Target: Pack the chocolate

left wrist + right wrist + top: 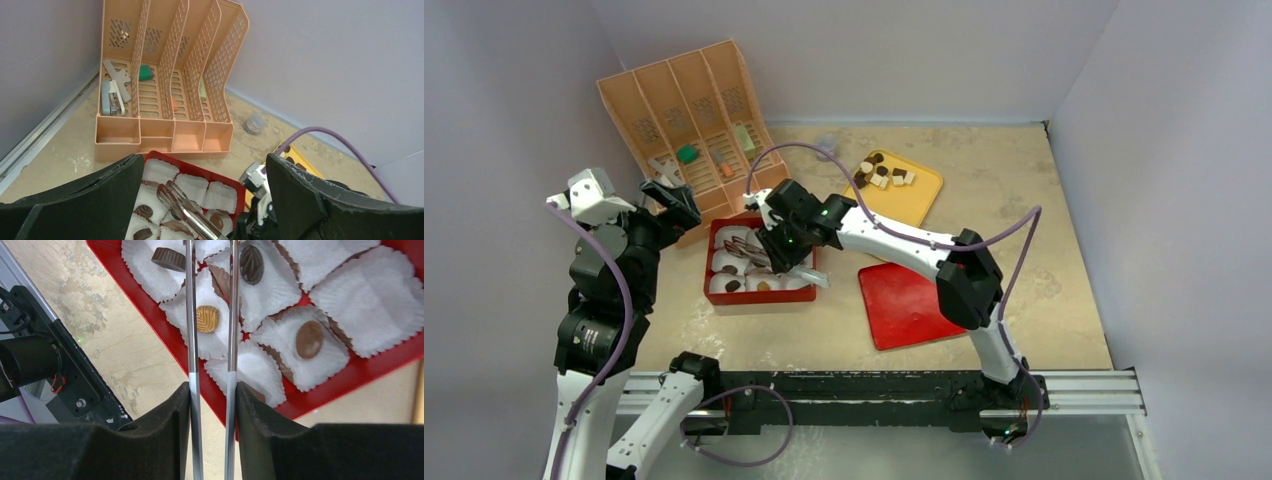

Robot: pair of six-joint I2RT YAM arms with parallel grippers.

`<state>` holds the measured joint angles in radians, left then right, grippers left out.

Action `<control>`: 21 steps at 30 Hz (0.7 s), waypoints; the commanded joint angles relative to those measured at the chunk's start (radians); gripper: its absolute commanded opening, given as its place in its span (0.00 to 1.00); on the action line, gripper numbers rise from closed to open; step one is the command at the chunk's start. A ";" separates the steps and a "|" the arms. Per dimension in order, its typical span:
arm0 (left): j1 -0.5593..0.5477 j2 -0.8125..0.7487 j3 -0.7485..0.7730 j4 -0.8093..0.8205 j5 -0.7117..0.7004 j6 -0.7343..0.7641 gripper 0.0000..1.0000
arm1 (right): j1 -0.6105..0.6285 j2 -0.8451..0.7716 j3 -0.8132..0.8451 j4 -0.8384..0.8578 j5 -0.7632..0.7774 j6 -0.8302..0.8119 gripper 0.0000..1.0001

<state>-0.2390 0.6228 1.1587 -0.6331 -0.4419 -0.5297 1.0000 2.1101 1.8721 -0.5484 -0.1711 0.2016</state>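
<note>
A red box [760, 299] of white paper cups holds a few chocolate pieces [207, 318]. It also shows in the left wrist view [227, 180]. More chocolate pieces [882, 172] lie on a yellow tray [926, 192]. My right gripper [786, 248] is shut on metal tongs [191, 315], its fingers [175, 407] pressing both arms. The tongs [186, 212] reach over the box's cups, and nothing shows between their tips. My left gripper [669, 200] is open and empty, raised left of the box; in its own view [202, 165] the jaws stand wide apart.
A peach slotted organizer [689, 115] stands at the back left with a green block [686, 153] and a stapler [112, 97] in it. A red lid [904, 305] lies right of the box. A small clear round object [824, 148] sits near the back wall.
</note>
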 commanded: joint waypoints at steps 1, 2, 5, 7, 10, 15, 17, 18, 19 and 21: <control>-0.008 0.005 -0.024 0.061 0.018 0.013 0.91 | -0.019 -0.162 -0.018 0.010 0.072 -0.015 0.38; -0.008 0.005 -0.036 0.071 0.026 0.009 0.91 | -0.025 -0.180 -0.027 0.005 0.081 -0.017 0.38; -0.008 0.014 -0.065 0.100 0.079 -0.010 0.91 | -0.051 -0.235 -0.061 -0.018 0.139 -0.022 0.37; -0.008 0.027 -0.079 0.112 0.103 -0.024 0.91 | -0.075 -0.272 -0.084 -0.034 0.166 -0.027 0.37; -0.008 0.053 -0.107 0.129 0.127 -0.043 0.91 | -0.122 -0.326 -0.120 -0.054 0.198 -0.027 0.37; -0.008 0.121 -0.165 0.150 0.186 -0.047 0.91 | -0.197 -0.405 -0.168 -0.072 0.250 -0.035 0.37; -0.008 0.153 -0.183 0.162 0.225 -0.047 0.91 | -0.220 -0.420 -0.179 -0.085 0.280 -0.046 0.38; -0.008 0.168 -0.193 0.175 0.252 -0.047 0.91 | -0.234 -0.424 -0.186 -0.087 0.287 -0.048 0.38; -0.008 0.183 -0.202 0.190 0.283 -0.045 0.91 | -0.251 -0.428 -0.195 -0.090 0.292 -0.047 0.38; -0.008 0.217 -0.209 0.212 0.368 -0.028 0.91 | -0.287 -0.431 -0.211 -0.100 0.291 -0.047 0.38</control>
<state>-0.2390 0.7944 0.9653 -0.5156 -0.2348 -0.5648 0.7544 1.7245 1.6817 -0.6342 0.0765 0.1711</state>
